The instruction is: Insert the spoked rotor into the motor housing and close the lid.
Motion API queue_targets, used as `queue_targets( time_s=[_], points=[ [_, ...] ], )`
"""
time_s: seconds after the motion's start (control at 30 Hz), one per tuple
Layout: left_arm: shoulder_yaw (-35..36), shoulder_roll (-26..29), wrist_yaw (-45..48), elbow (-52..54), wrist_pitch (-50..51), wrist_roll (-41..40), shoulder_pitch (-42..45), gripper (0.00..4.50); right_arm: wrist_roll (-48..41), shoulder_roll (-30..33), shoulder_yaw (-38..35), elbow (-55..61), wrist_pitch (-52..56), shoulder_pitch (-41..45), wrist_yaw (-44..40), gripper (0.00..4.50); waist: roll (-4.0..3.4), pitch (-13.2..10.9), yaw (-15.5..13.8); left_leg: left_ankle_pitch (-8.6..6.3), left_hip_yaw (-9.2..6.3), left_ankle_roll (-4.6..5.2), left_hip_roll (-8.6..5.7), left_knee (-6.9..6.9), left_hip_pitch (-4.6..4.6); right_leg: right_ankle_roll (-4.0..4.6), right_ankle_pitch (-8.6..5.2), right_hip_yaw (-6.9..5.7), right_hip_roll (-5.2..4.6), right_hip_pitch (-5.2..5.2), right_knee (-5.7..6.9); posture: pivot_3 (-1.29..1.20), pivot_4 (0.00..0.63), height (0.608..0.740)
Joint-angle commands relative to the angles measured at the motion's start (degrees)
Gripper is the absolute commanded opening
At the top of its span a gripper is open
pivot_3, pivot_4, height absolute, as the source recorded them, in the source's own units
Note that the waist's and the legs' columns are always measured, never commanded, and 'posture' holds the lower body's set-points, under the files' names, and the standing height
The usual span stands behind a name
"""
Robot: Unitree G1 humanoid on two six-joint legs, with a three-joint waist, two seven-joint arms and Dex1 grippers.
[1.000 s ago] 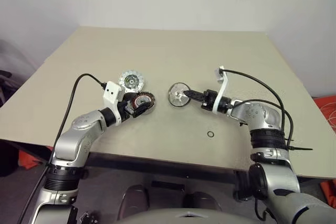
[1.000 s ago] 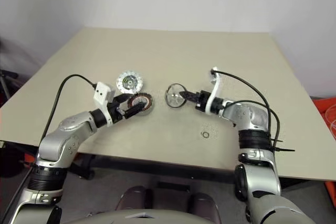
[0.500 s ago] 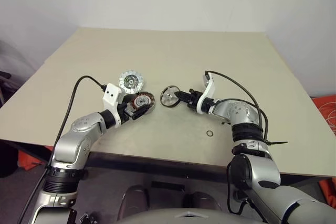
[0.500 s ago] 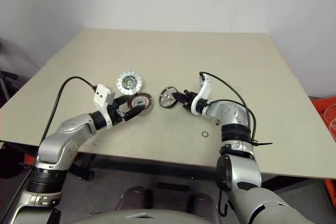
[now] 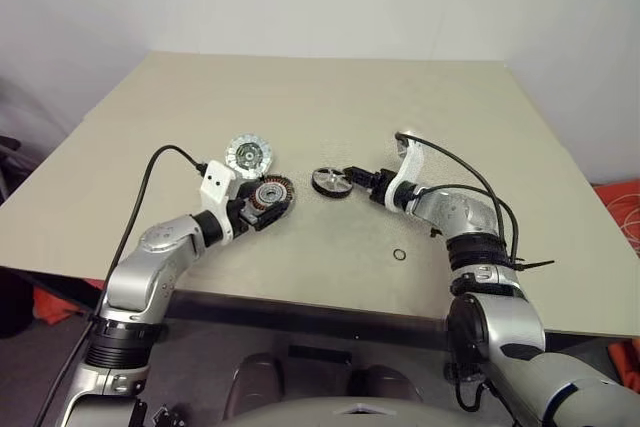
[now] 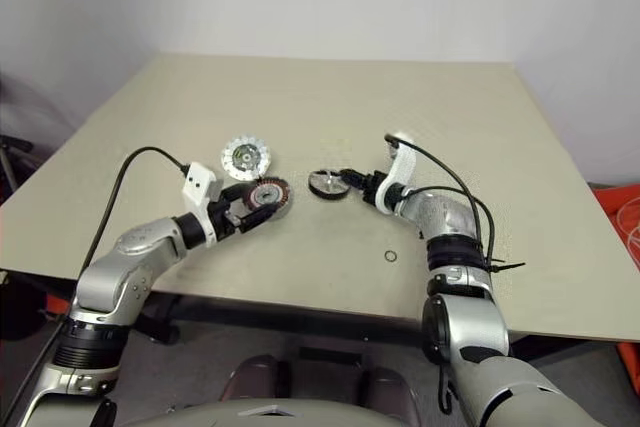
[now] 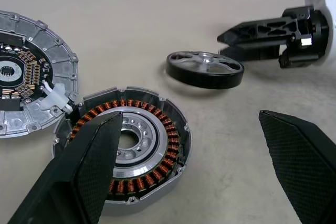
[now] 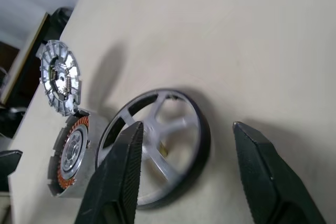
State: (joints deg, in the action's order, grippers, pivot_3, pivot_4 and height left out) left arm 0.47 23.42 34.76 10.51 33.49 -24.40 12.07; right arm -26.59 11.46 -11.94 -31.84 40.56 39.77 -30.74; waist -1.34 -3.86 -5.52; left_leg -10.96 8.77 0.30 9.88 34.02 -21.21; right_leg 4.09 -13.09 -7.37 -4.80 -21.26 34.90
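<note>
Nearest the bottom edge of the head view there's a tiny black ring [image 5: 400,255] sitting on the tan table [image 5: 330,97], lower right of centre, well apart from everything else.

Up from that, around mid-frame, both grippers face each other. The left gripper [image 5: 262,209] sits left of centre with its fingers spread wide, and the motor housing [image 5: 268,196] with its copper windings lies flat between them, not gripped. The right gripper [image 5: 352,176] is just right of centre, fingers parted and clear of the spoked rotor [image 5: 331,182], which lies on the table right in front of its fingertips, close but not touching as far as I can see. So the rotor is in the centre of the frame, just beside the housing.

Furthest back, upper left of the housing and right up against it, is the lid [image 5: 249,154], lying flat.
</note>
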Motion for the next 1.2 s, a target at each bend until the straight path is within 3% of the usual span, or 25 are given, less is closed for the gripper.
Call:
queue_targets(
  time_s=[0.03,0.23,0.4,0.7,1.2],
  points=[
    [0.4,0.3,0.3,1.9,-1.3,0.0,0.5,4.39,1.5,2.9,3.7,9.8,-7.8,-1.0,-7.6,3.01,0.0,0.0,-0.1,-0.01,0.0,0.02,0.0,0.0,-0.01,0.0,0.0,0.0,0.0,0.01,-0.01,0.0,0.0,0.74],
    [1.3,0.7,0.6,1.8,-1.4,-0.2,-0.1,4.39,6.2,14.1,11.4,21.1,-15.1,-12.6,-21.2,3.01,0.05,0.0,-0.6,-0.07,0.0,0.12,-0.01,0.02,0.09,-0.17,-0.09,0.0,0.0,0.19,-0.11,0.0,0.0,0.74],
    [1.2,0.8,0.6,1.5,-1.6,-0.1,-0.3,4.39,8.6,21.1,13.0,20.4,-20.5,-21.0,-27.4,3.01,0.05,0.0,-0.6,-0.25,0.01,0.42,-0.04,0.09,0.04,-0.38,-0.21,0.01,-0.02,0.2,-0.16,0.0,0.0,0.74],
    [0.7,0.7,1.2,0.6,-1.7,0.2,0.2,4.39,3.0,23.8,10.9,27.0,-15.9,-27.0,-33.0,3.01,0.05,0.0,-0.2,-0.16,-0.03,0.3,0.13,0.13,0.3,-0.46,-0.25,0.02,0.16,0.35,-0.13,0.0,0.0,0.74],
    [1.1,1.2,1.5,0.3,-1.5,0.5,-0.1,4.39,4.9,25.4,10.1,28.6,-25.8,-34.7,-35.2,3.01,0.04,0.1,-0.3,-0.23,-0.05,0.41,0.06,0.18,0.23,-0.46,-0.25,0.08,0.15,0.39,-0.16,0.0,0.0,0.74]
  ],
)
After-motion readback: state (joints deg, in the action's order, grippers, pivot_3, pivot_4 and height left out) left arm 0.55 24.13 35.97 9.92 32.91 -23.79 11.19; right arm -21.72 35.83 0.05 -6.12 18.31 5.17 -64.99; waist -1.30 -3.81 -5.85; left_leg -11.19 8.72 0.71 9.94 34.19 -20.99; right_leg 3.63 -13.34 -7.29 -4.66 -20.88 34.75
